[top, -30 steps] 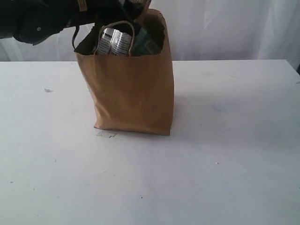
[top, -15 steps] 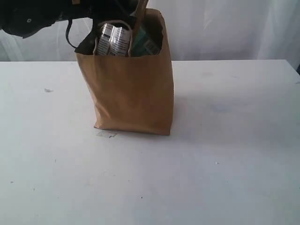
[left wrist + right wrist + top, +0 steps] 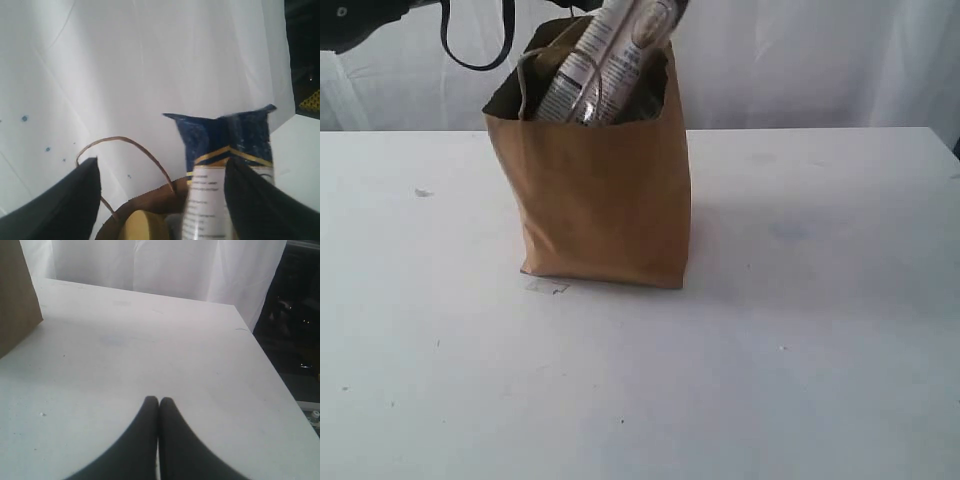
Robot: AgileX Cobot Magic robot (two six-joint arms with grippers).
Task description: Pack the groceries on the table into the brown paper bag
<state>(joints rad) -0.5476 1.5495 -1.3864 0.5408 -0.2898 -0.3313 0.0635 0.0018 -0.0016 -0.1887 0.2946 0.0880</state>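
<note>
The brown paper bag (image 3: 600, 200) stands upright on the white table (image 3: 800, 340). A long navy-beige pasta packet (image 3: 616, 48) sticks out of its mouth, leaning to the right. In the left wrist view my left gripper (image 3: 161, 165) hangs open over the bag's rim (image 3: 160, 197). The packet (image 3: 222, 150) stands against one finger and far from the other. A yellow lid (image 3: 145, 227) shows inside the bag beside a cord handle (image 3: 125, 141). My right gripper (image 3: 159, 401) is shut and empty, low over the table, with the bag's side (image 3: 17, 295) off to one side.
A small pale scrap (image 3: 547, 287) lies by the bag's front corner and a speck (image 3: 423, 192) at the far left. A white curtain (image 3: 800, 60) hangs behind. The table's side edge (image 3: 272, 370) borders a dark space. My left arm (image 3: 360, 20) shows at the top left.
My left arm has drawn up and to the left, away from the bag's mouth. The pasta packet now shows taller and leans to the right. The right gripper has not moved.
</note>
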